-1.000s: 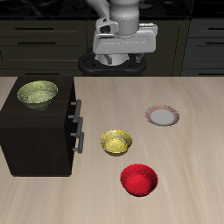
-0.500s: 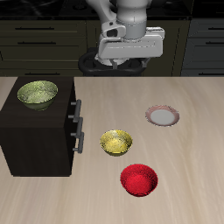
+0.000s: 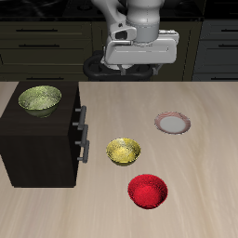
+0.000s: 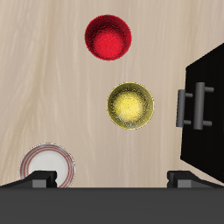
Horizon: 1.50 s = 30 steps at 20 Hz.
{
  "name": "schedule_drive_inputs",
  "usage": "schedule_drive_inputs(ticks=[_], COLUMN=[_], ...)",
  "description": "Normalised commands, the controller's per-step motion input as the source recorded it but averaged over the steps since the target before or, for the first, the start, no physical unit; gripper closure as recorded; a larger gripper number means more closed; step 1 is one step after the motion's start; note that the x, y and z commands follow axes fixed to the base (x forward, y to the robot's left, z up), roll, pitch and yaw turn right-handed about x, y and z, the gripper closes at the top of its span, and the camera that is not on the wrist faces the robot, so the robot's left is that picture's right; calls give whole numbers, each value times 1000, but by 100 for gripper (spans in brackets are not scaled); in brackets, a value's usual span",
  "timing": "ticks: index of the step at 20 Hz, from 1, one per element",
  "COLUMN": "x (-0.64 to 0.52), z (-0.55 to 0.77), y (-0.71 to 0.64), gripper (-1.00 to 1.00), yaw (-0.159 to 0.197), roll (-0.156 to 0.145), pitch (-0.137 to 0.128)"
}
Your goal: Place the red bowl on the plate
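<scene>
The red bowl [image 3: 147,191] is glossy bright red and stands upright near the table's front edge; it also shows in the wrist view [image 4: 108,38]. The plate [image 3: 172,123], whitish with a pinkish-brown rim, lies farther back and apart from the bowl; the wrist view shows it too [image 4: 48,164]. My gripper [image 3: 139,67] hangs high above the table's back, far from both. In the wrist view my gripper [image 4: 112,181] is open and empty, its fingertips [image 4: 42,179] spread wide.
A yellow patterned bowl [image 3: 124,151] sits between the red bowl and the dark cabinet [image 3: 37,139]; it also shows in the wrist view [image 4: 130,104]. A yellow-green bowl [image 3: 40,99] stands on top of the cabinet, whose handles face the bowls.
My gripper has shifted sideways toward the plate's side, staying high above the table's back. The bowls and plate have not moved.
</scene>
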Motion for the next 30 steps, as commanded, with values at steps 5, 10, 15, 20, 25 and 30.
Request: schedule_drive_inputs(ticks=[5,10,15,20,25,30], x=[168,215,220,188,219,216], z=[20,-14,21,-13,-17,47], y=[73,138,62,22,106,64], gripper=[-100,-100,-100,-100,-100,-100], yaw=[11,15,17,-3,16,6], roll=[-16,5,-13,-4,5,-2], pitch=[-12,4,3,10,-7,-5])
